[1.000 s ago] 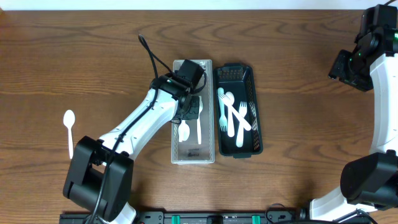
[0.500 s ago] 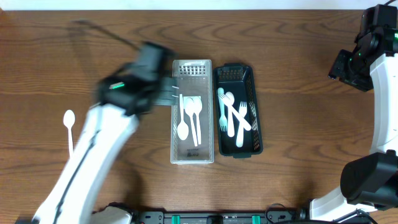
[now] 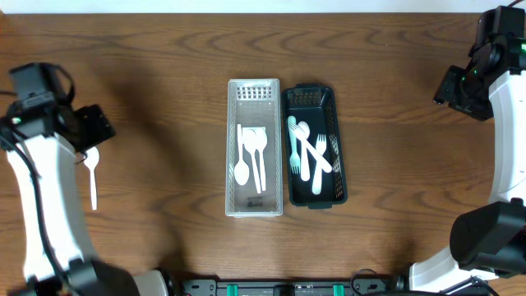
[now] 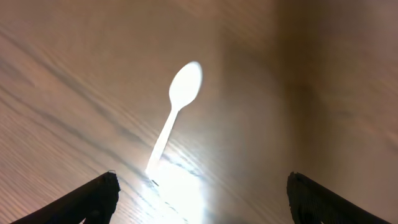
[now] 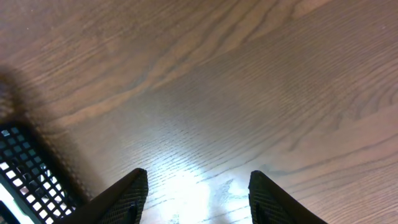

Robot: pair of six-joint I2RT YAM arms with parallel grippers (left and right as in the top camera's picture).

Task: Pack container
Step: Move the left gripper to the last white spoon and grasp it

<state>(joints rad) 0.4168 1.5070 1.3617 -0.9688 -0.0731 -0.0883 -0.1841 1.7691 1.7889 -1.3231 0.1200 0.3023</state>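
A clear white container (image 3: 254, 201) in the middle of the table holds three white spoons. To its right, touching it, stands a black mesh basket (image 3: 340, 148) with several white forks and spoons. One loose white spoon (image 3: 91, 181) lies at the far left, seen bowl-up in the left wrist view (image 4: 177, 106). My left gripper (image 3: 97, 126) hovers over that spoon's bowl end, open and empty (image 4: 202, 199). My right gripper (image 3: 454, 86) hangs open at the far right, with only bare wood between its fingers (image 5: 199, 199).
The black basket's corner (image 5: 28, 168) shows at the left edge of the right wrist view. Brown wooden table (image 3: 164, 214) surrounds the two containers. The right arm's base (image 3: 493, 238) stands at the bottom right.
My left arm swung from above the white container to the far left over the loose spoon, and its jaws opened. Cutlery now lies uncovered in the container. The right arm stayed still.
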